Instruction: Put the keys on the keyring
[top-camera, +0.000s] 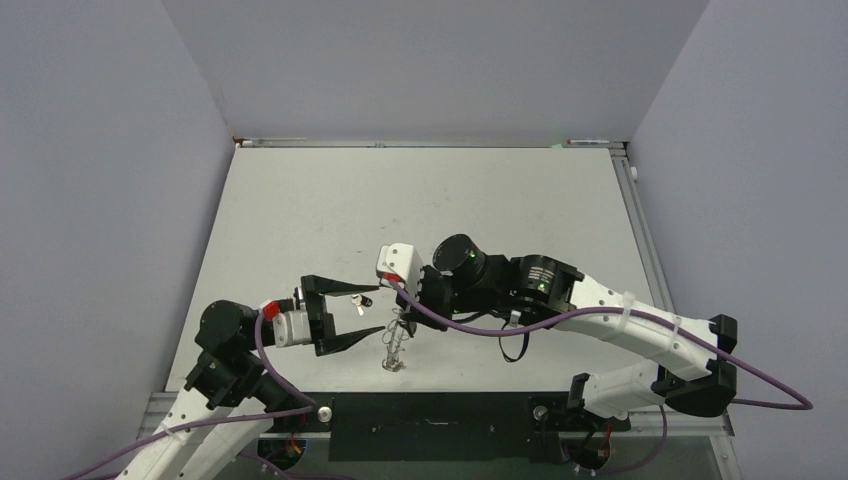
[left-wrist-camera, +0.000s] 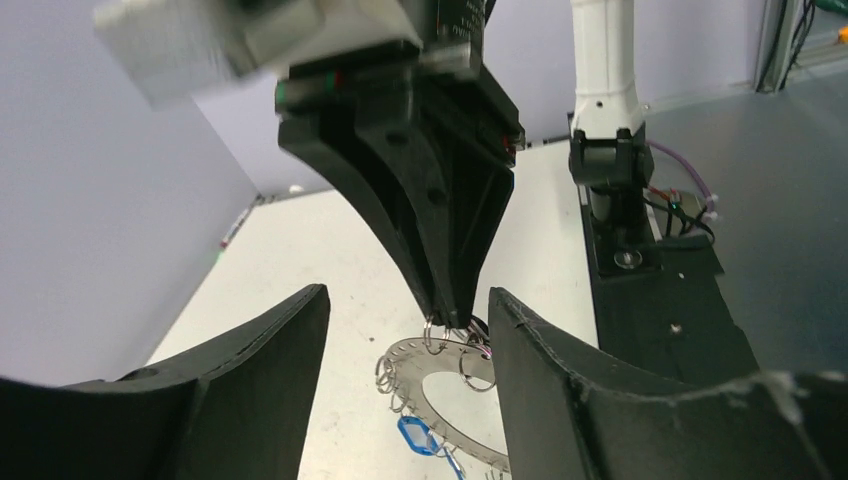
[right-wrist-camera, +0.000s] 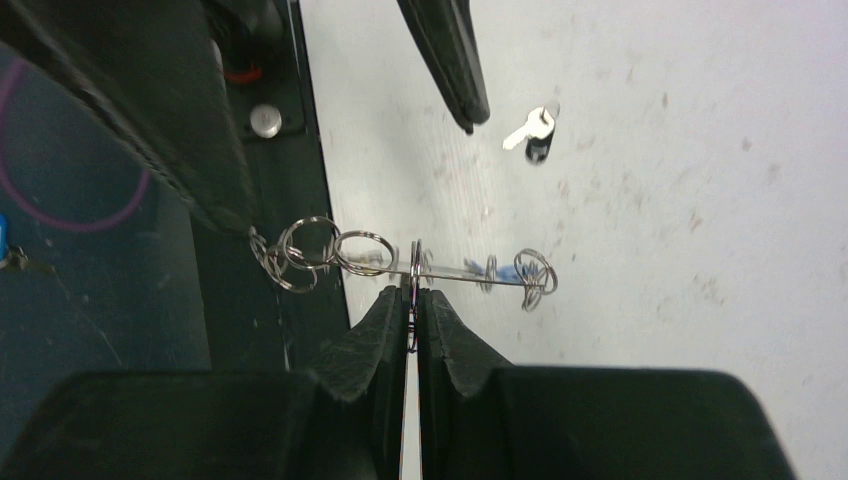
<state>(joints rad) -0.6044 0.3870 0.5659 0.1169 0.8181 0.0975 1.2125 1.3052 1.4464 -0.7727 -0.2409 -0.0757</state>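
Keyring (left-wrist-camera: 415, 365), flat silver metal rimmed with wire loops, hangs pinched in right gripper (right-wrist-camera: 412, 295); left gripper (top-camera: 381, 310) gapes wide. Only left wrist view shows its broad face.

Right end effector (right-wrist-camera: 411, 305) tight on the edge-on keyring (right-wrist-camera: 450, 268); black-headed key (right-wrist-camera: 528, 131) on the table (right-wrist-camera: 700, 200) beyond.
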